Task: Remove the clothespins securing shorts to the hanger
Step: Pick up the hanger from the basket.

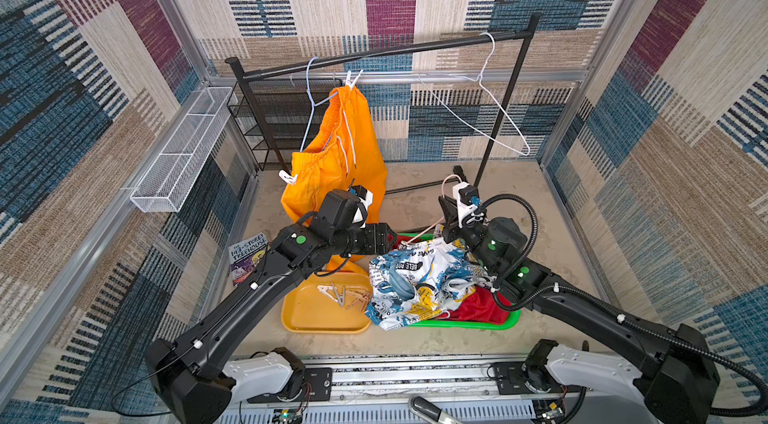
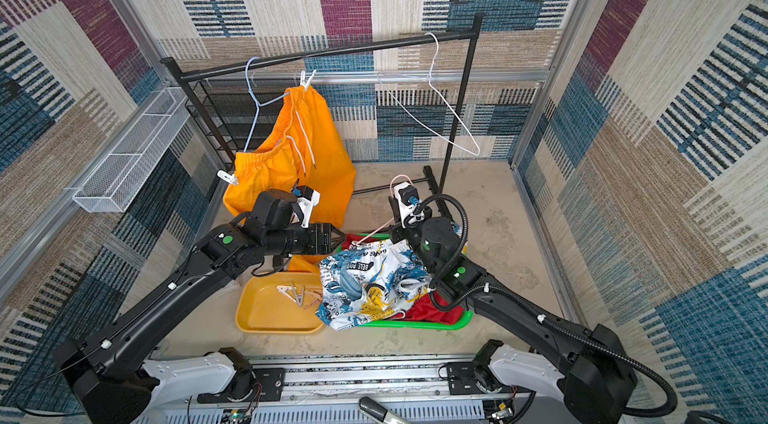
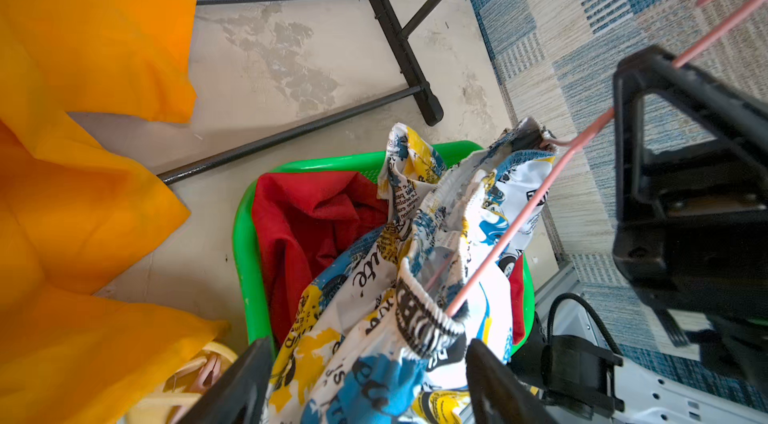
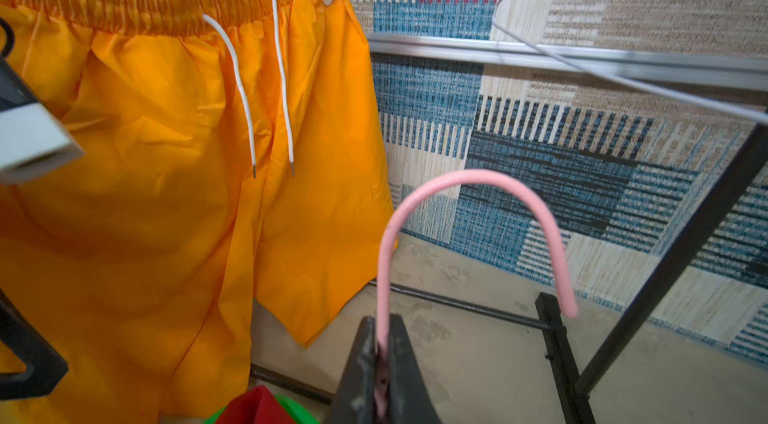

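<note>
My right gripper [image 4: 384, 332] is clenched on the neck of a pink wire hanger [image 4: 478, 177], hook upward. My left gripper [image 3: 370, 347] hangs released, jaws wide, just above the white shorts with blue-and-yellow print [image 3: 374, 364]. Their elastic waistband is draped over the pink wire, and I can make out no peg on it. The rest of the cloth slumps into a green plastic basket [image 3: 245, 260] on top of crumpled red shorts [image 3: 316, 214].

Beside the basket, a yellow plastic tray [image 1: 299, 318] holds loose pegs [image 1: 345, 295]. Further out, bright orange shorts [image 1: 336, 160] hang tilted from a pale blue wire hanger [image 1: 309, 81] on the black metal rail [image 1: 374, 54]. A white plastic clothespin [image 1: 353, 79] pins the high corner and a second clothespin [image 1: 288, 177] the low one.

I judge those pegs light, stiff, smooth and sprung. I would pinch the splayed tails, clear of the fabric. The thin, limp shorts will likely sag once freed.
</note>
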Robot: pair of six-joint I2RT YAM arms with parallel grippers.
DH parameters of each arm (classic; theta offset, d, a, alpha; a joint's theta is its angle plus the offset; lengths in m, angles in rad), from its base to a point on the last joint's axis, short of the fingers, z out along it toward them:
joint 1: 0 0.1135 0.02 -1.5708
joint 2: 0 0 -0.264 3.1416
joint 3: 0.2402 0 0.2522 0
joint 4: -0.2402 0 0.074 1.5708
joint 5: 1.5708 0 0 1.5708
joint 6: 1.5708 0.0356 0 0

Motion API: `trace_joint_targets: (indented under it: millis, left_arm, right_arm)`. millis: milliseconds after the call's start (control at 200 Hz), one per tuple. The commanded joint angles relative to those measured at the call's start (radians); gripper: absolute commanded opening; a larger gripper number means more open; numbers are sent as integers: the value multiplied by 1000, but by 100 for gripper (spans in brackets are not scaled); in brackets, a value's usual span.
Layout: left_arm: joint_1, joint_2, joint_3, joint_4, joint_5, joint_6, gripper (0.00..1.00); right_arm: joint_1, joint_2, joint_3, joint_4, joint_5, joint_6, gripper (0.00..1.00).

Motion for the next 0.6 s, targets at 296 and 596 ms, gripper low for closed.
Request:
trace_joint_targets:
  millis: [296,596]
  left_arm:
    - [2,-12,-65,-6,-2,-43,76]
    - [-2,43,-71,-7,41,-60,71]
  right_arm:
    - [1,-105,-121,37,38,55,0]
    - [1,-106,-145,34,27,52,0]
